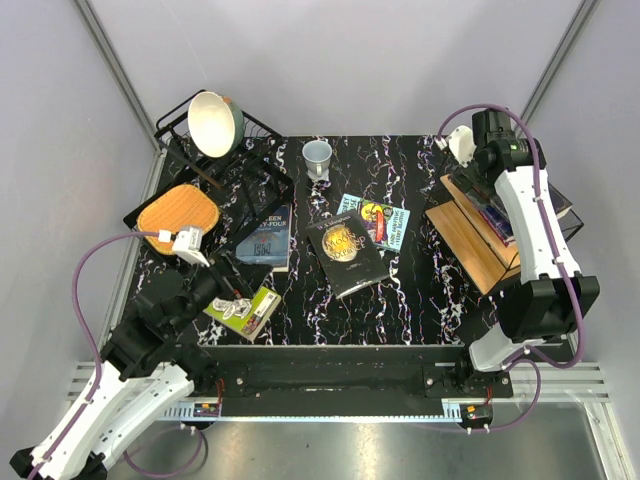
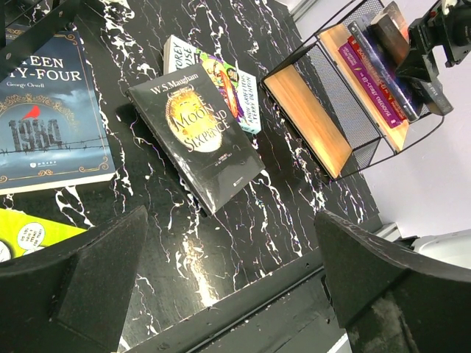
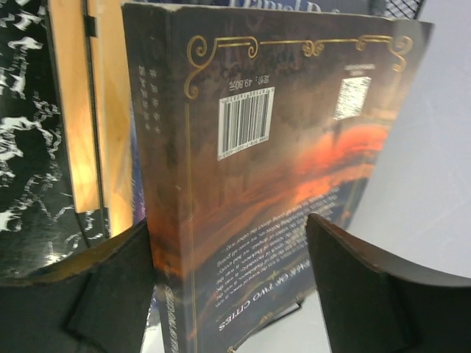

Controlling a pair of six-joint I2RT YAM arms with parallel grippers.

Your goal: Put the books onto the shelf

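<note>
Both stood apart, left pincer and right pincer; the latter flanked the brown book on the shelf, where a brush could slide it off.

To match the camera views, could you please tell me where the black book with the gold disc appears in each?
Top external: black book, mid-picture.
Left wrist: the book, upper middle.
Right wrist: not in it.
Shared landmark: the shelf, in all three.

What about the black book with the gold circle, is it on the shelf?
No, the black book lies flat on the table, away from the shelf.
</note>
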